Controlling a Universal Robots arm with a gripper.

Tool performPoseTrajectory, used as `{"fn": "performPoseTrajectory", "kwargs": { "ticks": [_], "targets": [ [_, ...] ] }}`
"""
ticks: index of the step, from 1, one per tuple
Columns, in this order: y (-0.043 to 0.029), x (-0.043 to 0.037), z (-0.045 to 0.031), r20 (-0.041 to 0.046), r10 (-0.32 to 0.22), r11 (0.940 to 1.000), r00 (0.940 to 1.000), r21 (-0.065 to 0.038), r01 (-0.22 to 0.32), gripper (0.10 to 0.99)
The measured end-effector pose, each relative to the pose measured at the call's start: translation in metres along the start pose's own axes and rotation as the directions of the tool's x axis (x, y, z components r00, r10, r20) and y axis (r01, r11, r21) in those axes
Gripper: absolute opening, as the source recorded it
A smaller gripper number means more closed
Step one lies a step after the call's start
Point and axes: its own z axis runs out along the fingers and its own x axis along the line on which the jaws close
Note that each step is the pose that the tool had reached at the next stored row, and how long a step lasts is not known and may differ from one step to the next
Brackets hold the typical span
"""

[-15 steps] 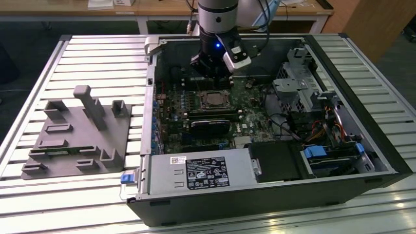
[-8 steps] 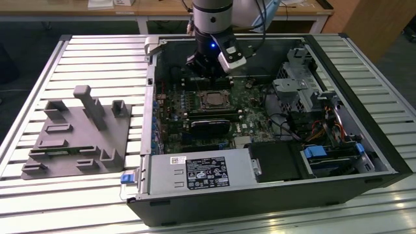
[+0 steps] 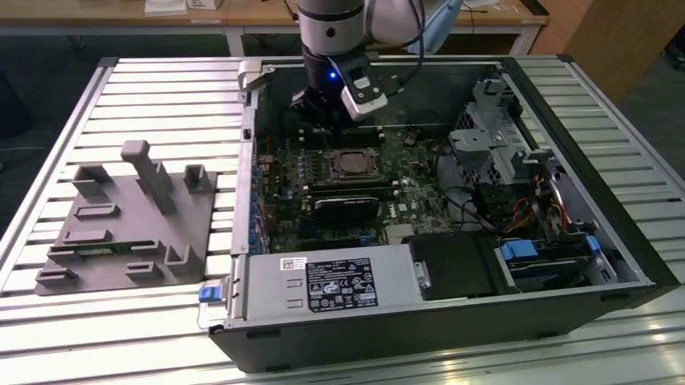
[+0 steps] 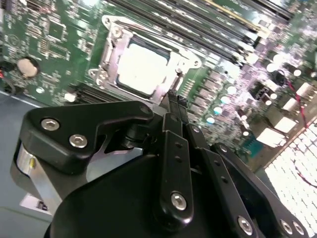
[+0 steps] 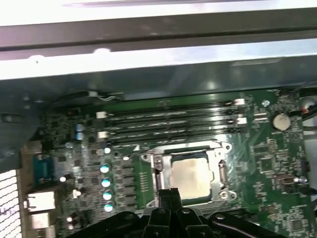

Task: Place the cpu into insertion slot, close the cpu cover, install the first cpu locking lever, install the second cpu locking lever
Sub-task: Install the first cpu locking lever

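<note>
Slatted metal table (image 3: 160, 88) carries the opened computer case (image 3: 374, 337), with a grey fixture (image 3: 128, 233) lying well apart from your pincer (image 5: 169, 194).

Your arm (image 3: 332, 24) reaches steeply down into the case, wrist bent so the pincer aims at the green circuit board (image 5: 277, 198). Its fingers are clenched together with nothing between them.

Just beyond its tips sits the cpu (image 5: 190, 173), flat in the insertion slot (image 3: 351, 164). The cpu cover (image 5: 221, 171) looks lowered around the chip, its pale face showing through the window. The memory slots (image 5: 168, 124) run farther out beyond that.

You seem past seating the chip and dropping the cover, so the lever work looks like the step in hand. I cannot tell whether either lever is latched.

In the second wrist view the fingertips (image 4: 171, 106) hang just beside the frame's near edge, apparently not touching. A move from this spot calls for a small, well-aimed contact. The wire parts are thin and the board around them is crowded.
</note>
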Motion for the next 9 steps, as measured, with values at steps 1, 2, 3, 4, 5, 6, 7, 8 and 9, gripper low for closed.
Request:
{"fn": "performPoseTrajectory", "kwargs": {
  "ticks": [1,2,3,4,5,6,7,8,9],
  "targets": [
    [-0.0003,0.0025,-0.0002,0.0,0.0,1.0,1.0,0.0,0.0,0.106],
    [-0.0006,0.0052,-0.0004,0.0,0.0,1.0,1.0,0.0,0.0,0.106],
    [-0.0009,0.008,-0.0006,0.0001,0.0,1.0,1.0,0.0,0.0,0.106],
    [-0.0013,0.0107,-0.0008,0.0,0.0,1.0,1.0,0.0,0.0,0.106],
    [-0.0016,0.0134,-0.001,0.0001,0.0,1.0,1.0,0.0,0.0,0.106],
    [-0.0019,0.0162,-0.0012,0.0001,0.0,1.0,1.0,0.0,0.0,0.106],
    [-0.0022,0.0186,-0.0013,0.0,0.0,1.0,1.0,-0.001,0.0,0.106],
    [-0.0025,0.0208,-0.0015,0.0001,0.0,1.0,1.0,-0.001,0.0,0.106],
    [-0.0027,0.0226,-0.0016,-0.0001,0.0,1.0,1.0,-0.002,0.0,0.106]
  ]
}}
